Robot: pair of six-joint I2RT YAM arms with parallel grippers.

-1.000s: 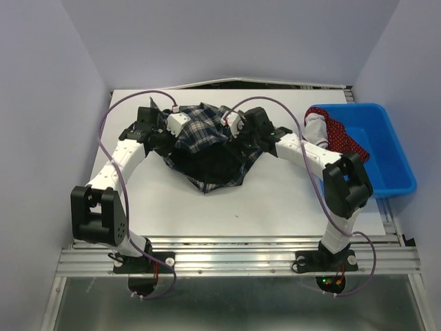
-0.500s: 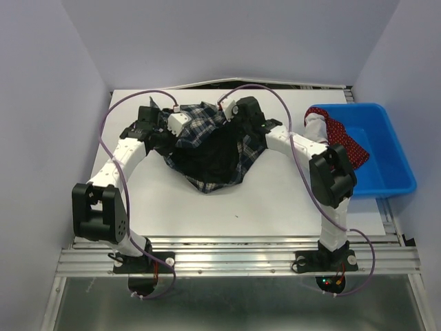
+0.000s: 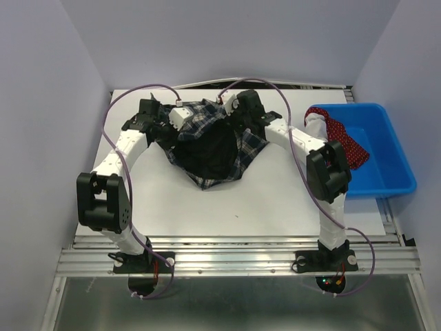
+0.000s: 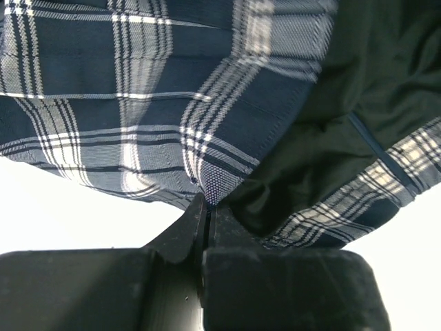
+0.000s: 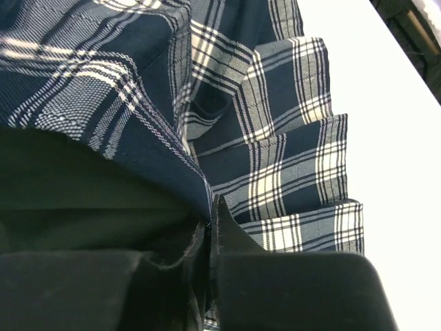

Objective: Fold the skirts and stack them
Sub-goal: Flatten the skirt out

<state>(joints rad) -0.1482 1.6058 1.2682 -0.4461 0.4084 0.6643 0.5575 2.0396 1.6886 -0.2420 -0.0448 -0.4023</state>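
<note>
The plaid skirt (image 3: 213, 148) hangs bunched at the far middle of the white table (image 3: 275, 193), its dark lining showing in front. My left gripper (image 3: 185, 118) is shut on its upper left edge; in the left wrist view the jaws (image 4: 207, 207) pinch the plaid hem (image 4: 158, 103). My right gripper (image 3: 226, 109) is shut on the upper right edge, and the right wrist view shows its jaws (image 5: 210, 207) closed on the hem beside the pleats (image 5: 296, 165). The red polka-dot skirt (image 3: 341, 138) drapes over the bin's left rim.
The blue plastic bin (image 3: 386, 158) stands at the right edge of the table. Purple cables loop over both arms. Light walls enclose the table on the left, back and right.
The right gripper has moved farther back and closed on the plaid skirt's edge. The left arm shifted slightly. The skirt now hangs stretched between both grippers.
</note>
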